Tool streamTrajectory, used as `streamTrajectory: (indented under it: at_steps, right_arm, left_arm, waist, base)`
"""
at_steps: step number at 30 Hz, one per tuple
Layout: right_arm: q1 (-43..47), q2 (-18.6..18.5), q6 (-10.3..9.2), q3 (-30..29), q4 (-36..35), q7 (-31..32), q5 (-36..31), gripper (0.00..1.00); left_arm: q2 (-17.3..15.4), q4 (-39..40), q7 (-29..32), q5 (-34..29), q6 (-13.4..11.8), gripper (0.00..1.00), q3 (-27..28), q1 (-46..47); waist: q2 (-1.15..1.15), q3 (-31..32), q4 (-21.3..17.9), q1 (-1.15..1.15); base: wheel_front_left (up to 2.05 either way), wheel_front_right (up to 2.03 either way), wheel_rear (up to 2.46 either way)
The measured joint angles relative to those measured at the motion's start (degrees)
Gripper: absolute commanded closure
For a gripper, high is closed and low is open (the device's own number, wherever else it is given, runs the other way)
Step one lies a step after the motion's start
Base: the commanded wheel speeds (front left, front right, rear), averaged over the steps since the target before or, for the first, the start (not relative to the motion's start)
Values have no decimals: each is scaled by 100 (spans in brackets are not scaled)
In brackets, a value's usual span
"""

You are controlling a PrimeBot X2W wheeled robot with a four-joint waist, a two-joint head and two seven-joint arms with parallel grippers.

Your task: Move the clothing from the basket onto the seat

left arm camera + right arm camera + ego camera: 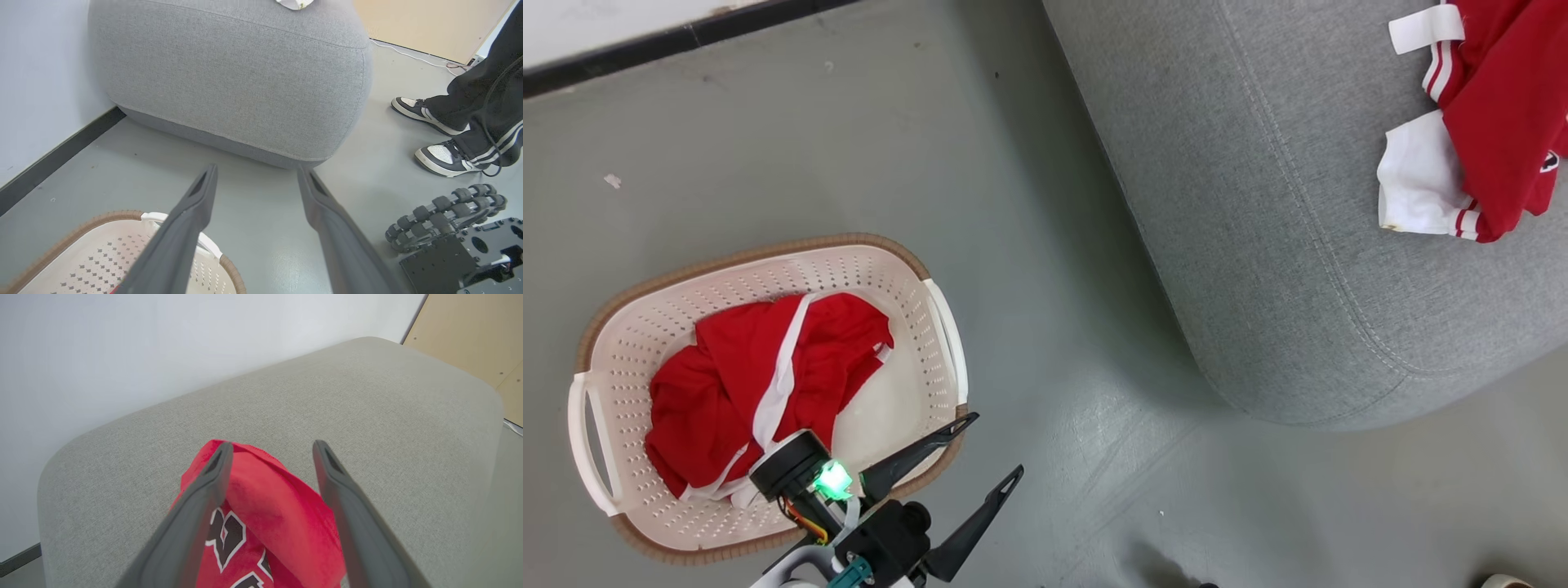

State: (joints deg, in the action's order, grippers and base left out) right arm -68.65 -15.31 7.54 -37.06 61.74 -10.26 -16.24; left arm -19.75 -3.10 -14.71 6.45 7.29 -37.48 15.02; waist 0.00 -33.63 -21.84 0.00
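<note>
**One garment on the cushion, one in the basket**

The oval cream plastic laundry basket (645,327) with a brown rim stands on the grey floor (849,147), at the lower left of the head view. Inside it lies a crumpled soft red garment (727,367) with white strips, which covers most of the bottom.

The left gripper (995,445) is at the near right end of the basket. One long dark finger is over the rim and the other is over the floor. The fingers are spread apart with nothing between them. In the left wrist view they (257,169) point toward the side of the cushion, and a corner of the basket shows under one finger.

The large grey woven-fabric sofa cushion (1258,204) is to the right, with a strip of floor between it and the basket. On its top lies a second red garment (1503,106) with white panels and striped trim.

In the right wrist view the right gripper (273,445) is over this garment. Its fingers are parted wide on both sides of a red fold with dark lettering and do not pinch the cloth.

The dark-and-white shoes (439,157) of a person stand on the floor beside the cushion.
</note>
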Motion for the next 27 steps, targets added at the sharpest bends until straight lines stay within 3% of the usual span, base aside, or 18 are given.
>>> streamTrajectory:
  at_steps: [18,27]
  right_arm:
    - [-134,18,0,648,-443,-396,-147,0]
    - [-229,633,0,1423,-984,-413,168,0]
  left_arm:
    - [513,-130,0,-75,0,0,75,426]
    - [759,-166,0,191,-136,0,539,423]
  waist:
    - [0,717,11,0]
    - [0,1216,69,0]
  base:
    - [0,0,0]
    - [0,0,0]
